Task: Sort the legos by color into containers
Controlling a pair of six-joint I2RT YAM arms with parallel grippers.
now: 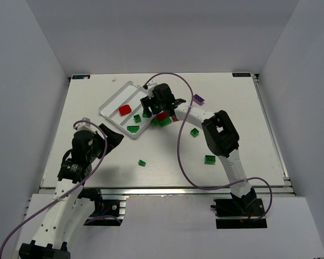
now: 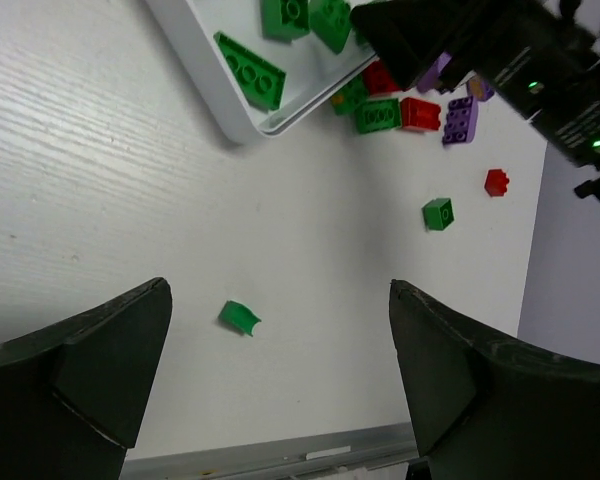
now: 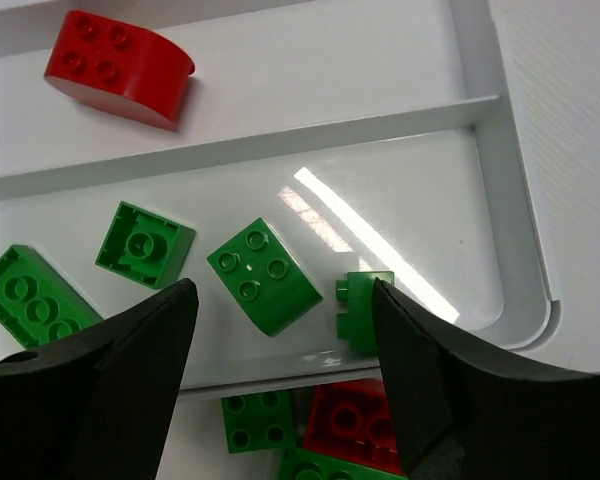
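The white tray (image 1: pixel 109 104) lies at the back left, with three long compartments. A red rounded brick (image 1: pixel 125 109) sits in its middle compartment (image 3: pixel 120 68). Several green bricks (image 3: pixel 265 275) lie in the nearest compartment, one on its side (image 3: pixel 365 308). My right gripper (image 1: pixel 158 101) hovers open and empty over that compartment's end (image 3: pixel 283 300). Just outside the tray wall lies a pile with a red brick (image 3: pixel 355 420) and green bricks (image 3: pixel 260 423). My left gripper (image 1: pixel 112 137) is open and empty (image 2: pixel 280 300) above the table, near a small green piece (image 2: pixel 240 317).
Loose on the table are a purple brick (image 1: pixel 198 99), green bricks (image 1: pixel 194 132) (image 1: pixel 209 159) and the small green piece (image 1: pixel 142 162). The left wrist view shows purple (image 2: pixel 460 120) and small red (image 2: pixel 496 182) bricks by the pile. The table's near edge rail (image 2: pixel 280 455) is close.
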